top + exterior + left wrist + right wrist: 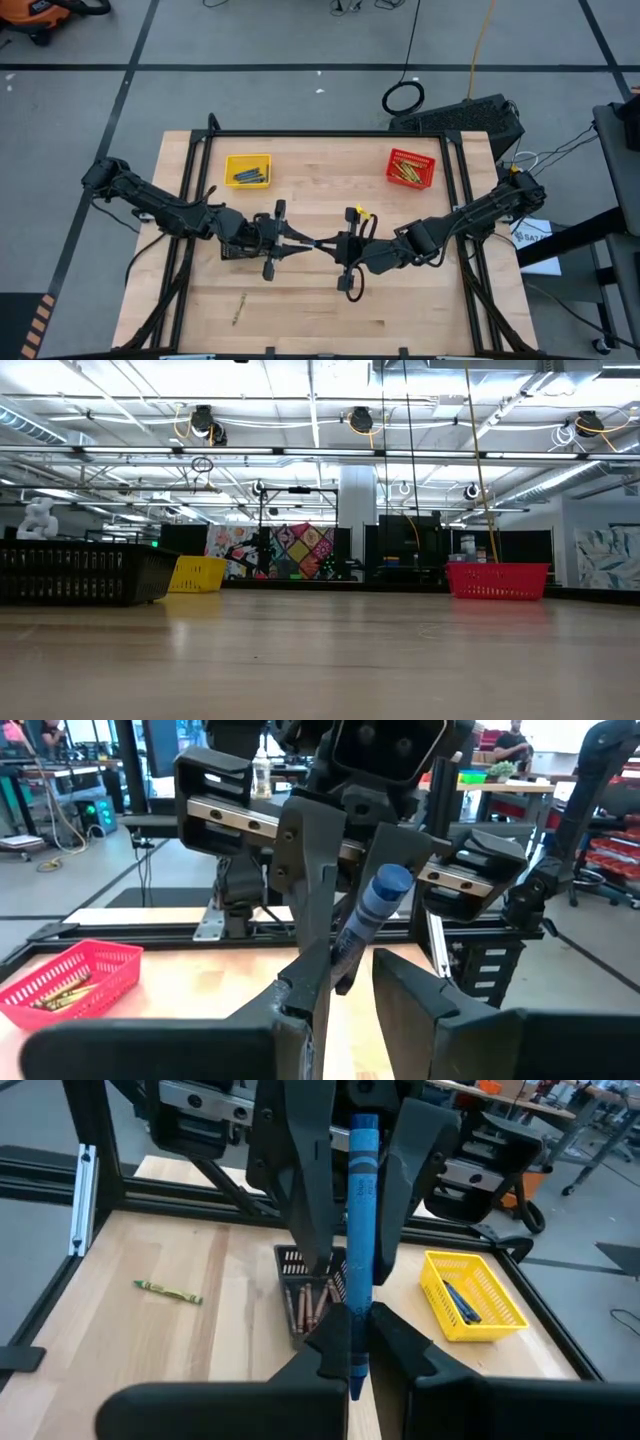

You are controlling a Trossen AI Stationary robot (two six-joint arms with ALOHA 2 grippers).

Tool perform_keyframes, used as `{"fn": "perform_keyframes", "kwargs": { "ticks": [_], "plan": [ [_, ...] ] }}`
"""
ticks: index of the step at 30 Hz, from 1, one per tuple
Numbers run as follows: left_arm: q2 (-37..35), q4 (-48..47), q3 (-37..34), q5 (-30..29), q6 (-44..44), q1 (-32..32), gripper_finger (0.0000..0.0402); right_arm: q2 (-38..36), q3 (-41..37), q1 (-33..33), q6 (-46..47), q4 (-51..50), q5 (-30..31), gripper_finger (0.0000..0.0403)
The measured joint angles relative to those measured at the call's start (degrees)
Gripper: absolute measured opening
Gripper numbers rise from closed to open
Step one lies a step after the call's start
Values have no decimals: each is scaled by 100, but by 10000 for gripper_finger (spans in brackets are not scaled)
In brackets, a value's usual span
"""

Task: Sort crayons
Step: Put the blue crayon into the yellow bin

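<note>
A blue crayon [362,1210] stands nearly upright in the air over the table's middle, also shown in the left wrist view [375,905]. My right gripper [362,1335] comes from the right [330,243] and is shut on it. My left gripper [352,985] faces it from the left [312,241]. It is open, with one finger on either side of the crayon's lower part. I cannot tell whether these fingers touch the crayon. A black basket [292,1262] on the table under my left arm holds brown crayons [305,1305]. A green crayon [239,308] lies loose at the near left. My right gripper pinches the blue crayon's lower part [358,1305] between its two fingers. The fingers come level from the table's right side and lie across the crayon. The crayon stands nearly upright, its flat end [388,882] up, and is clear of the table.
A yellow basket [247,169] with blue crayons stands at the far left. A red basket [412,168] with yellow-green crayons stands at the far right. A black frame runs along the table's edges. The near half of the wooden table [400,310] is bare apart from the green crayon.
</note>
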Motion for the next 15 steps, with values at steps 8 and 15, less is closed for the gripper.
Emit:
{"fn": "perform_keyframes", "kwargs": {
  "ticks": [8, 15],
  "plan": [
    [1, 11, 0, 3, 109, 53, 82, 2, 0, -135, 0, 55, -372, 2],
    [1, 67, 0, -43, 109, 109, 81, 20, 0, -234, 0, 79, -446, 2]
  ]
}}
